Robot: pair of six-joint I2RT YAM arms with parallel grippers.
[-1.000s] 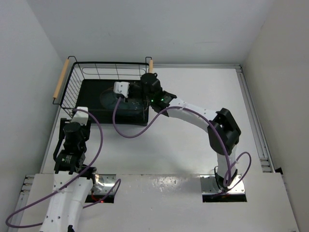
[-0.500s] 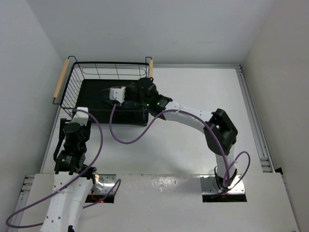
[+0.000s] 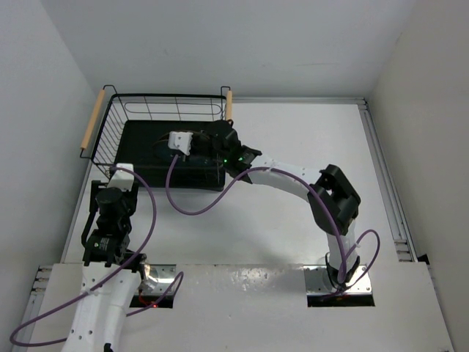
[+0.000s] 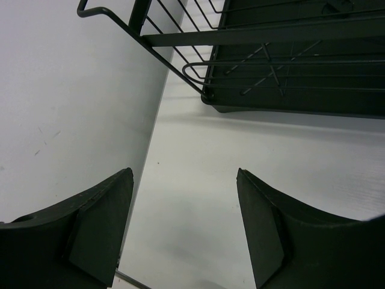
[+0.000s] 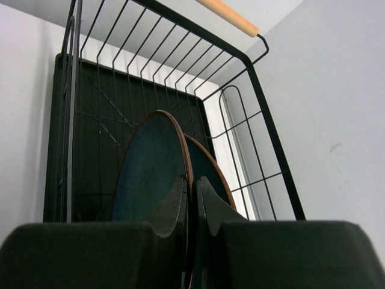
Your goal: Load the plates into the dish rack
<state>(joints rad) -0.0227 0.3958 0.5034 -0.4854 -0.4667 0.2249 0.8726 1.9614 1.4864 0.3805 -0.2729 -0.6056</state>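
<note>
Right hand (image 5: 191, 183) now deeper in the dish rack (image 5: 96, 150), tight on one plate (image 5: 150, 168), apparently beside the other plate (image 5: 209, 171).

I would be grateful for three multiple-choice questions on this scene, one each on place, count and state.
1. Where is the plate held by the right gripper? A. In the dish rack B. On the table C. Above the left arm
2. How many plates are visible? A. One B. Two C. Three
3. How is the left gripper? A. Shut on a plate B. Shut on a handle C. Open, empty
Answers: 1 A, rack wires surround it; 2 B, a second plate stands behind; 3 C, nothing between its fingers.
</note>
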